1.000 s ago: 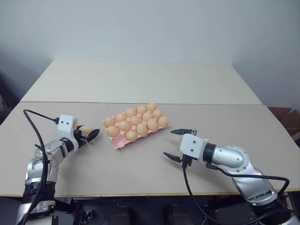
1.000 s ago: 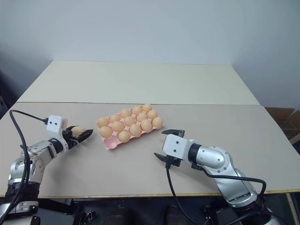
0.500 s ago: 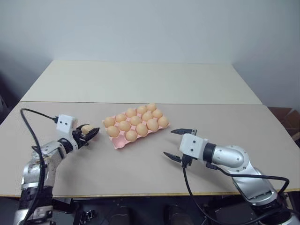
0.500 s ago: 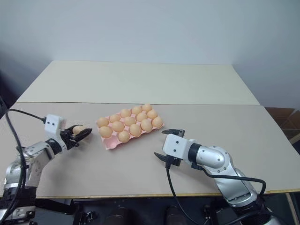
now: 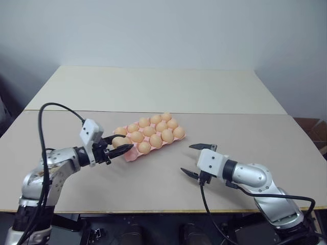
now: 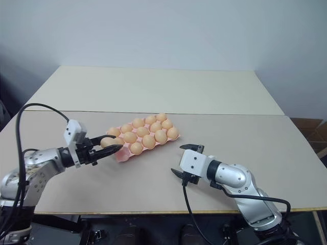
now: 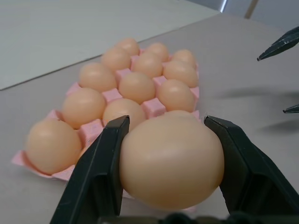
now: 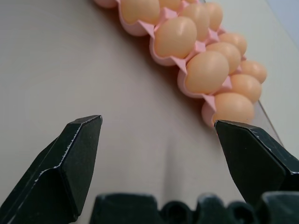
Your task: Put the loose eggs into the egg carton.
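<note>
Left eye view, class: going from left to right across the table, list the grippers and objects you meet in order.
left gripper holding an egg → egg carton → right gripper

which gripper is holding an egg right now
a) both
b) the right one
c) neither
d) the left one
d) the left gripper has its two black fingers clamped on a smooth light orange-tan egg near the pink moulded egg carton, while the right gripper hangs open over the table with nothing between its fingers.
</note>
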